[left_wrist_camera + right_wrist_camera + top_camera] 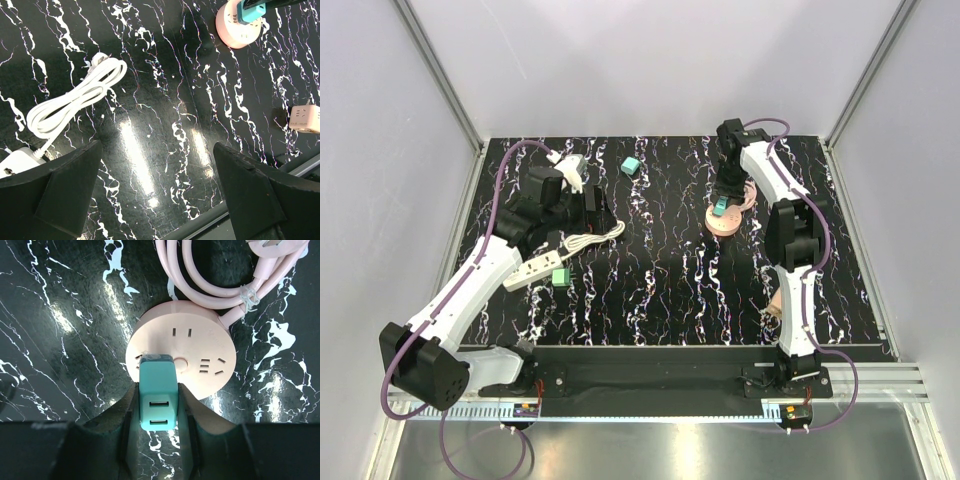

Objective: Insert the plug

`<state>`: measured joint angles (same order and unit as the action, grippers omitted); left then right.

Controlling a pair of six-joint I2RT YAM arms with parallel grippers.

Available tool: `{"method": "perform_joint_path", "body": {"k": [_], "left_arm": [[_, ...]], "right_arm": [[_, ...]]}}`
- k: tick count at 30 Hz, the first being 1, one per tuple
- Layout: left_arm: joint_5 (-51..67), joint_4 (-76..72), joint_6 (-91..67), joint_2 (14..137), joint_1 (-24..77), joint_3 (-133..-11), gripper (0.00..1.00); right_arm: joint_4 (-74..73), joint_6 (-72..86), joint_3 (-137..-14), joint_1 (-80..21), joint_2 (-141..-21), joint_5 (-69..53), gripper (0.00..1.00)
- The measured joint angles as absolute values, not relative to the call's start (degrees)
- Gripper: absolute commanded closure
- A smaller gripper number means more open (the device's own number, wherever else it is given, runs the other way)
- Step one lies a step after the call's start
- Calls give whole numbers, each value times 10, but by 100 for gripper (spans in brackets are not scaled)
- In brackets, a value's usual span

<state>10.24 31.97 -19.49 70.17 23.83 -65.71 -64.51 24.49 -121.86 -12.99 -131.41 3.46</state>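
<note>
Right claw (157,399) is closed on the plug (157,390), a small teal block pinched by its two long sides between the dark fingers. The end of the block with two small USB ports faces back toward the wrist, so the prong end points away and down. Directly beneath and just ahead of the claw lies a round pink socket hub (200,340), flat on the black marbled table (60,340). The plug's far end sits over the hub's left part, close to a set of slots. The prongs are hidden under the block, so whether they have entered the slots cannot be told. Gripping the sides leaves the prong face free and lets the claw press straight down, which is likely why it is held this way. Beyond the hub, farther from the claw, its pink cable (210,285) lies looped and tied. The job looks to be at the seating stage: the next move probably calls for lining the prongs up with the slots and pushing down without sliding the loose hub. Well off to the other side, the left claw (157,170) hangs wide open and holds nothing, above bare table. Near it are a coiled white cable (75,100) and a white power strip (530,270) with a green cube (561,276) beside it.
</note>
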Motion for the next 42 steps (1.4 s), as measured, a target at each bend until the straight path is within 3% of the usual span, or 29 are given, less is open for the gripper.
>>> {"method": "perform_joint_path", "body": {"k": [42], "left_arm": [[105, 319, -195, 702, 233, -657, 1]], "right_arm": [[-521, 260, -1089, -168, -1268, 111, 100]]}}
